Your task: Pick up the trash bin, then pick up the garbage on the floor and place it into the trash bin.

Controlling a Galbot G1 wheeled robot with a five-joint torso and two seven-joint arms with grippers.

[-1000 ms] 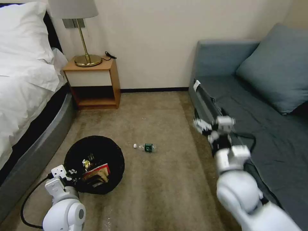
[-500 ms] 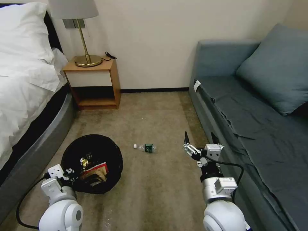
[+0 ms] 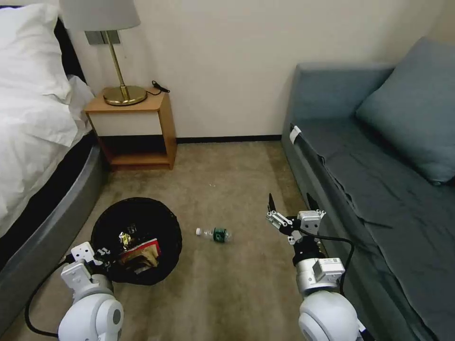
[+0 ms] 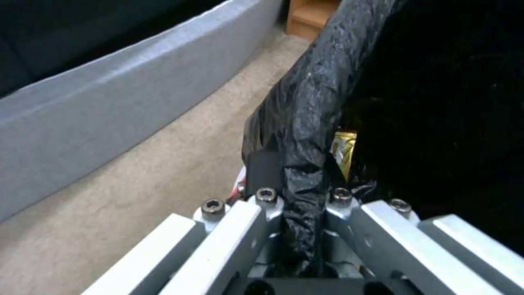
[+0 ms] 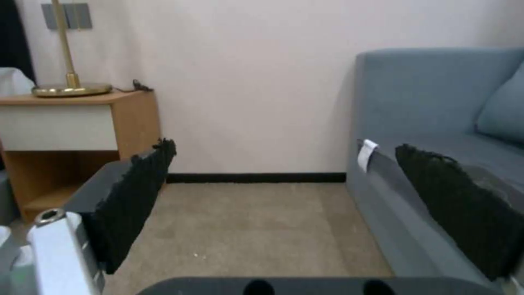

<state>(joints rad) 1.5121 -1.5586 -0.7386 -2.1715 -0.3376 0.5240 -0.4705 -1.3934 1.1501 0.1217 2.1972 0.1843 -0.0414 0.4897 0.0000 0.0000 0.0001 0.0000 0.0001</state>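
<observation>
I am pinching the trash bin's (image 3: 136,239) bagged rim at its 8 o'clock with my left gripper (image 3: 105,259), keeping it ready, while my right gripper (image 3: 289,204) is hanging spread wide at 3 o'clock of the bottle (image 3: 214,233).

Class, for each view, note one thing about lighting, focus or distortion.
Head view: wide-angle lens bows the walls; the bottle looks sharp. Left wrist view: the trash bin interior is near-black shadow. Right wrist view: the close right tool pads look soft.
</observation>
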